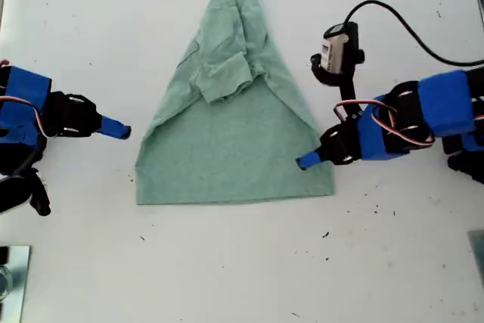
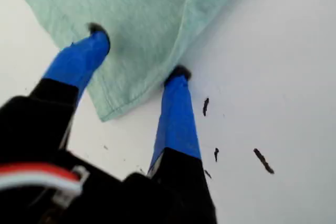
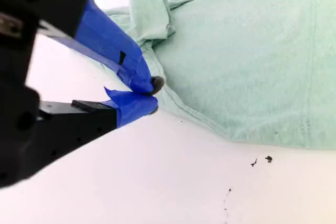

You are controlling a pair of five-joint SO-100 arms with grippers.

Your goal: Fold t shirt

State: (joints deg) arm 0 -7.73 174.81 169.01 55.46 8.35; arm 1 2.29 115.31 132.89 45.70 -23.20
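The sage-green t shirt [image 1: 234,149] lies flat on the white table [image 1: 227,277], its sides folded inward so it narrows toward the far end, with a sleeve [image 1: 224,75] folded over the middle. My first gripper [image 1: 305,161] is at the shirt's edge on the exterior view's right, near the hem corner. In the first wrist view it [image 2: 137,53] is open, one fingertip [image 2: 97,32] on the t shirt [image 2: 142,9] and the other on the table at the edge. My second gripper [image 1: 121,131], on the exterior view's left, is shut just short of the shirt. The second wrist view shows its tips [image 3: 151,95] together beside the t shirt [image 3: 252,51].
A black cable [image 1: 408,32] runs from a small camera module [image 1: 339,51] on the first arm to the exterior view's right edge. Dark specks [image 1: 325,234] dot the table near the hem. A shiny object [image 1: 11,277] sits at the exterior view's lower left corner.
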